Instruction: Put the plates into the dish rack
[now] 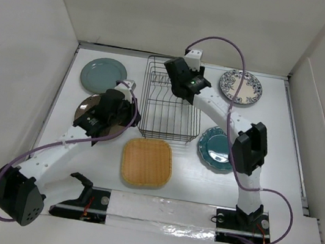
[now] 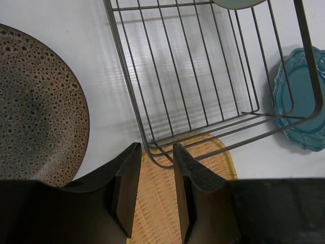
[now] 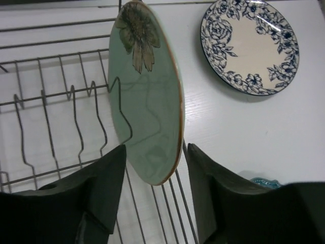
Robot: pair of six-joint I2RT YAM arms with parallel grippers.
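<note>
The black wire dish rack [image 1: 144,94] stands in the middle of the table. My right gripper [image 1: 179,81] is over its far part. In the right wrist view it [image 3: 155,147] is open, with the pale mint plate [image 3: 147,96] standing on edge among the tines between its jaws. My left gripper [image 1: 120,113] hangs over the brown speckled plate [image 1: 88,108]. In the left wrist view it [image 2: 156,150] is open and empty above the rack's near left corner [image 2: 125,71] and the orange-tan square plate [image 2: 157,203].
The grey-teal plate [image 1: 102,75] lies at the far left. The white plate with the blue floral rim [image 1: 240,88] lies at the far right. The dark teal scalloped plate [image 1: 214,147] lies right of the rack, partly under my right arm. The orange-tan plate [image 1: 147,161] lies in front of the rack.
</note>
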